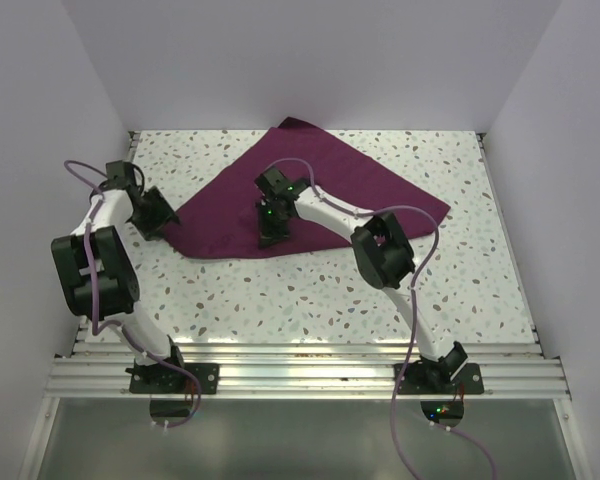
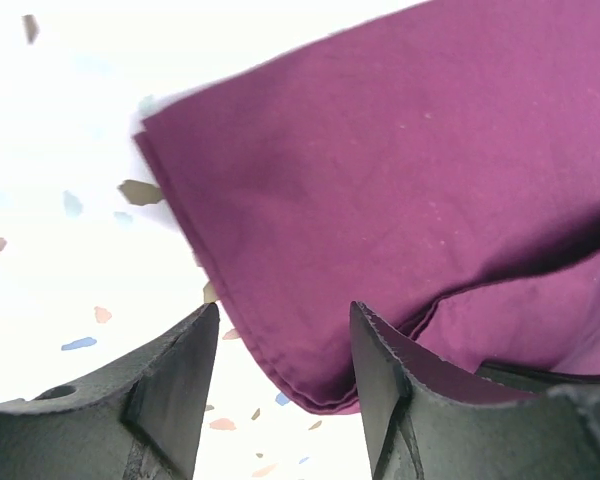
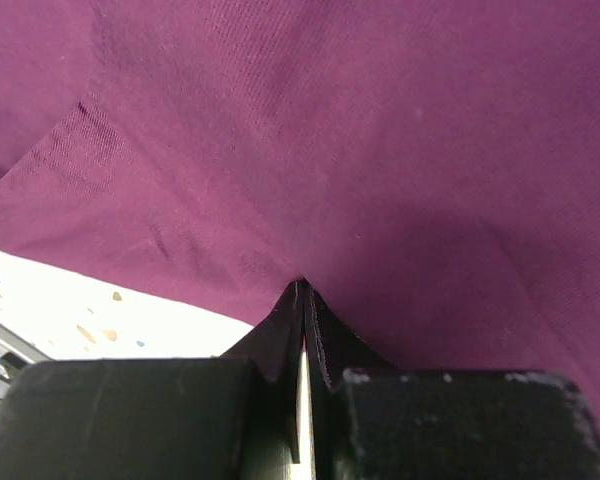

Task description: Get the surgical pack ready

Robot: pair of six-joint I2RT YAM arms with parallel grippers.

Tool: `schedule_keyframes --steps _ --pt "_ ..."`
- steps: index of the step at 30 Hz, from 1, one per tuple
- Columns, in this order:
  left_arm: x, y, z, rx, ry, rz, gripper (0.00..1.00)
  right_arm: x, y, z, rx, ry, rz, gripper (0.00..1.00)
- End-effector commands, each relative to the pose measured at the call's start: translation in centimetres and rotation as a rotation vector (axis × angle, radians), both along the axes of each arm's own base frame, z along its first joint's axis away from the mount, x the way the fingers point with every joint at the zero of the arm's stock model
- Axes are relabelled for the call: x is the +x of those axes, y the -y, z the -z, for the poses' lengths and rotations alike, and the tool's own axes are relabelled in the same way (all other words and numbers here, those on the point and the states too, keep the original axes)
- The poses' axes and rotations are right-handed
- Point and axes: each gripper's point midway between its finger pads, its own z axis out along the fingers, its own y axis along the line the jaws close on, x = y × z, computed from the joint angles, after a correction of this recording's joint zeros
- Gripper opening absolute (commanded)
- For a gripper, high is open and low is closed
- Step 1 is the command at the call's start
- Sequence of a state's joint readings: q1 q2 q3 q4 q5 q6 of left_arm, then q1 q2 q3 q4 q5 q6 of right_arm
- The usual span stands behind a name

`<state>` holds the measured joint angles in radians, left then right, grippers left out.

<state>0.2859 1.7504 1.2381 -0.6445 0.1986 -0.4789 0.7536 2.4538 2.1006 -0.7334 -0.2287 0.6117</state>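
Here the left hand (image 2: 285, 325) stands wide, jaws either side of a corner of the folded cloth (image 2: 400, 180), not gripping it. The right hand (image 3: 302, 295) is closed, tips pressed onto the cloth, probably pinning the fold flat, midway along the surface (image 1: 280, 300) toward its far edge.

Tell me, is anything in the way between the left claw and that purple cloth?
Nothing visible is. The left gripper is open, right at the folded corner of the purple cloth, with only bare speckled table beside it.
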Motion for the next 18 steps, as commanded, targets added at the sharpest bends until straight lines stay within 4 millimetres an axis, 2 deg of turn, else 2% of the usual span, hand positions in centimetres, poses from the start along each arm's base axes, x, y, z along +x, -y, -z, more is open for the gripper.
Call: schedule_keyframes --steps 1,7,10,18 --pt "0.6 -1.4 -1.5 0.019 0.035 -0.035 0.59 0.3 -0.2 -0.2 -0.012 0.01 0.009 0.0" --pt "0.3 -2.3 -0.6 0.005 0.016 -0.064 0.6 0.9 -1.8 -4.6 0.08 0.067 0.004 0.0" --pt "0.3 -2.9 -0.2 0.002 0.009 -0.084 0.63 1.0 -2.8 -5.6 0.111 0.081 -0.001 0.0" --pt "0.1 -3.7 0.6 -0.017 -0.01 -0.105 0.65 0.3 -3.8 -4.2 0.124 0.042 -0.006 0.0"
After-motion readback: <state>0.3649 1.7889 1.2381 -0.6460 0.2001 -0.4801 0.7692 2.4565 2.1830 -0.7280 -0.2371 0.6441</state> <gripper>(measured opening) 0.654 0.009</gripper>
